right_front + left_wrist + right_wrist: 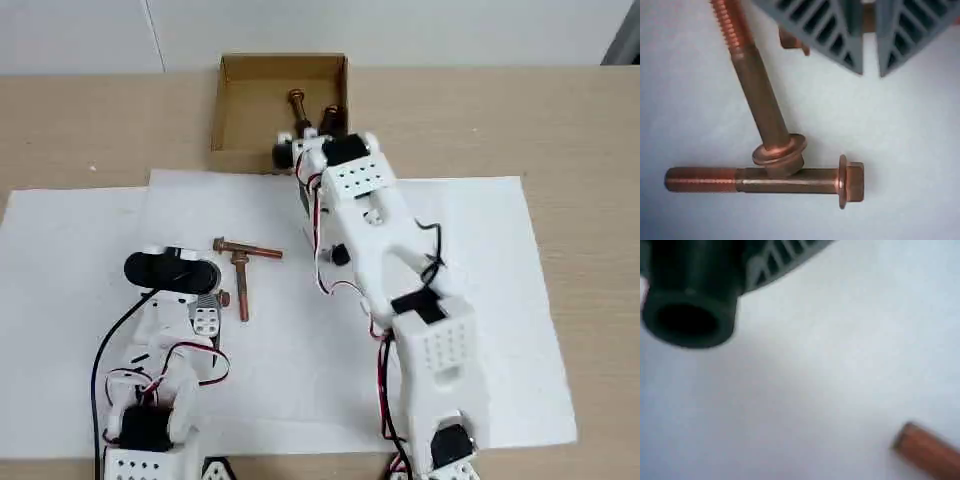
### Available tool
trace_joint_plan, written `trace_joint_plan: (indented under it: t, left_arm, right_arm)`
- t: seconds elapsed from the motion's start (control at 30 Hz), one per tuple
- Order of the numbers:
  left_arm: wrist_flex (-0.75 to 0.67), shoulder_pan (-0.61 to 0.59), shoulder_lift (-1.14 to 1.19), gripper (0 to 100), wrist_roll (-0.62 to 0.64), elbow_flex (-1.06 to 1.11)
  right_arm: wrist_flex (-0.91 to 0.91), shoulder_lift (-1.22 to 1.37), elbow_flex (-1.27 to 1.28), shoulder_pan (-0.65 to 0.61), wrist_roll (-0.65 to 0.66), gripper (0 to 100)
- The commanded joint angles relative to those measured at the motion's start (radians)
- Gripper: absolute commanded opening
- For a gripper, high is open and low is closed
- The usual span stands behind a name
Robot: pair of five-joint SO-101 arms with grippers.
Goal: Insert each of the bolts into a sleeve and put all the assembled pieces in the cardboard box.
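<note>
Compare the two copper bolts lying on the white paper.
The crosswise copper hex-head bolt lies sideways in the high view; the lengthwise copper bolt runs at a right angle to it. The lengthwise bolt's head rests against the crosswise bolt's shank; the crosswise bolt's head lies free. Both are flanged, part-threaded, sleeveless.

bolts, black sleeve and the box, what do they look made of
The bolts look like metal with a copper-coloured finish, judging by the sheen and cut threads. The sleeve is matte black, probably plastic or rubber. The cardboard box is plain cardboard with dull brown walls.
</note>
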Motion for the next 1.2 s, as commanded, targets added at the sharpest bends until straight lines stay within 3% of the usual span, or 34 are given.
trace_joint_plan:
  t: [0.0, 0.2, 0.4, 0.53, 0.8, 1.17]
  left_arm:
    - [-0.026, 0.002, -0.008, 1, -0.005, -0.005]
    - [-0.02, -0.002, -0.008, 1, -0.003, -0.025]
    - [0.051, -0.002, -0.002, 1, 0.012, -0.226]
    - [0.149, 0.003, 0.0, 1, 0.02, -0.357]
    - [0.284, 0.006, 0.02, 1, 0.02, -0.47]
    - [0.33, 0.031, 0.646, 1, 0.112, -0.9]
  right_arm:
    - [0.022, -0.203, -0.044, -0.001, -0.009, 0.3]
    - [0.024, -0.427, -0.009, 0.002, -0.009, 0.2]
    - [0.022, -0.679, 0.152, 0.033, -0.078, 0.2]
    - [0.021, -0.842, 0.305, 0.099, -0.178, 0.2]
    - [-0.015, -1.098, 0.672, 0.246, -0.212, 0.2]
    - [-0.183, -1.428, 1.108, 0.374, -0.209, 0.2]
